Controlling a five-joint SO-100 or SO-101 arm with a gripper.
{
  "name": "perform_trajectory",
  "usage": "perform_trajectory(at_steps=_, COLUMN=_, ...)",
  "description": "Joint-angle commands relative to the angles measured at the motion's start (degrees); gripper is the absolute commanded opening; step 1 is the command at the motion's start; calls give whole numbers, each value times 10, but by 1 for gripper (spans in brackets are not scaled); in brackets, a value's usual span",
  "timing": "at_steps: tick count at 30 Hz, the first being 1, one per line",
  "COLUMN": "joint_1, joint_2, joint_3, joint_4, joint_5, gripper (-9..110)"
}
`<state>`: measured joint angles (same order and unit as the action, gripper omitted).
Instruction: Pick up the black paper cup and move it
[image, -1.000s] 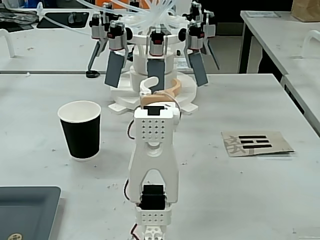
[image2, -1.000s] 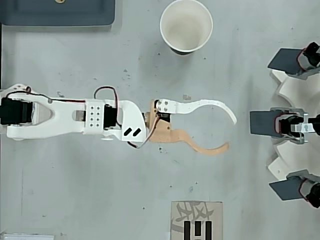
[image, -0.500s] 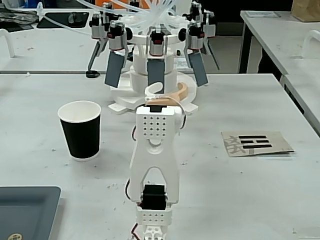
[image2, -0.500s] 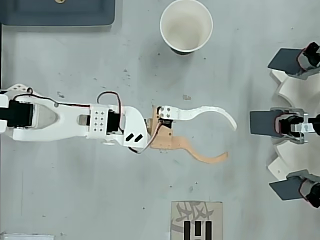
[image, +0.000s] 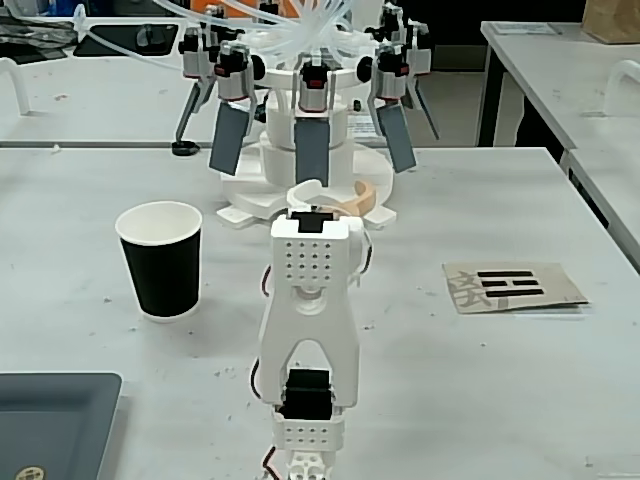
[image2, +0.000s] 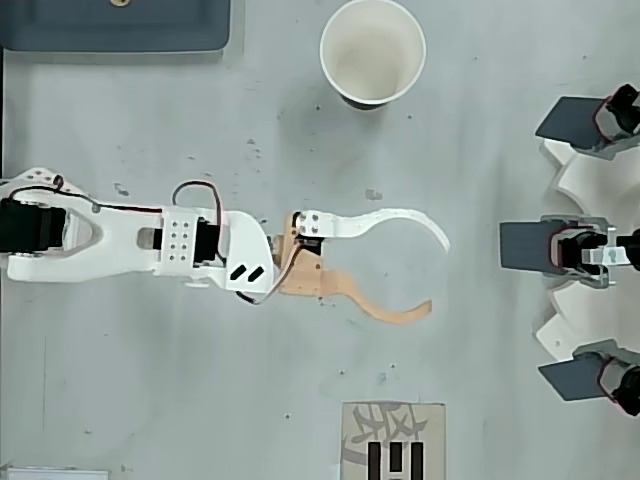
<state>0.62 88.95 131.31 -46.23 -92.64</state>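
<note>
— So where's the cup (image: 160, 258)?

— Upright on the bench (image: 480, 370), left of the arm (image: 310, 320) in the fixed view and a little farther off than its base. From overhead it (image2: 372, 50) sits at the top, mouth up and empty, well apart from the fingers (image2: 437, 275).

— And the fingers?

— Spread wide, holding nothing; one white, one tan, both curved, pointing toward the white rig (image2: 590, 250) at the right of the overhead view, not at the cup.

— How will it handle?

— Light, I'd judge, and easy to tip or shove aside. Thin paper wall, so a hard squeeze would likely crush it; the matte black side should give fair grip.

— Where to take it?

— Across the wall around mid-height or a bit higher, where the rolled rim stiffens it, with the fingers either side and closing gently.
</note>
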Motion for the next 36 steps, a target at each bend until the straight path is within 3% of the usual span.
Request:
perform_trajectory(at_steps=1, joint_1=4, joint_2=49, joint_3=17, joint_4=-17, joint_5=11, gripper=15)
perform_trajectory(at_steps=9, joint_1=4, joint_2=100, joint_3=97, joint_4=-33, joint_5=21, gripper=17)
perform_trajectory(at_steps=23, joint_1=4, joint_2=113, joint_3=240, joint_4=-228, joint_5=52, gripper=23)
perform_trajectory(at_steps=36, joint_1=4, joint_2=133, joint_3=381, joint_4=-347, joint_5=87, gripper=36)
